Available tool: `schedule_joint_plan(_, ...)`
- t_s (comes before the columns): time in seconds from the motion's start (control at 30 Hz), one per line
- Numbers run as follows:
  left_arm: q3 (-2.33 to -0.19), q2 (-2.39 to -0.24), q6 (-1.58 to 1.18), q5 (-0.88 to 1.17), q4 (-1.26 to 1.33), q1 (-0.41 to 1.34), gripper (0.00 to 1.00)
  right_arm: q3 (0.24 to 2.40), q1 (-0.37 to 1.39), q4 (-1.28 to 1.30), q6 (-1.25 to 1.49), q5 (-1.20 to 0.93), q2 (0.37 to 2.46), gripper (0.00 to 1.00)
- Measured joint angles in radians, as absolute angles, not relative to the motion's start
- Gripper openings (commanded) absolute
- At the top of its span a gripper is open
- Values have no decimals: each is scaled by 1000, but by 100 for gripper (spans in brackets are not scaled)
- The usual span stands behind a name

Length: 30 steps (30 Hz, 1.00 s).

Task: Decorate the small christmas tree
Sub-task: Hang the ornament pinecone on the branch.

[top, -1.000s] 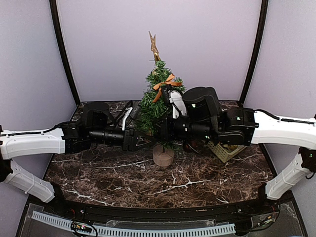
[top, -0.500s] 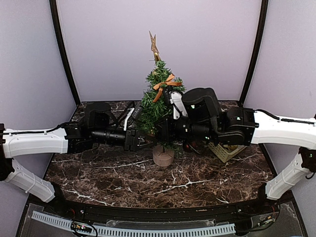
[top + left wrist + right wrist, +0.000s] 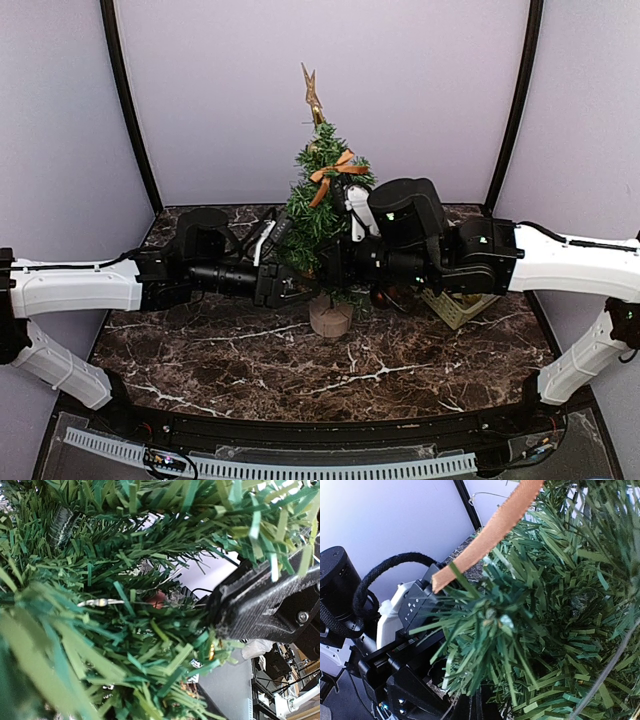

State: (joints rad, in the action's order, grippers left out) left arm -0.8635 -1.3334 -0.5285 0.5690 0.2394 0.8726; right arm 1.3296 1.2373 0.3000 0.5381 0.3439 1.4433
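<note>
Partly trimmed, the small dark-green bristly christmas tree [image 3: 318, 215] stood mid-table, likely with more to hang.
Overhead: gold star topper [image 3: 313, 95] and orange ribbon bow [image 3: 333, 172] were on; left gripper [image 3: 300, 289] reached in at 9 o'clock. Left wrist: its grip couldn't be told among needles. Right wrist: right gripper [image 3: 472, 710] was pinched closed.

No legible text or markings.

bright, even light; the small christmas tree [image 3: 60, 645] blurs close in wrist views.
</note>
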Motion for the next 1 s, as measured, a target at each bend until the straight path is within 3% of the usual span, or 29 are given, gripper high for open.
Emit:
schedule_joint_plan(0.67,-879,-1385,-530,587,275,873,40,1330,1237,325,541,375,1438,0)
schedule_joint_plan(1.0,-896,-1403,-527,588,281,873,46,1330,1238,330,540,381,1435,0)
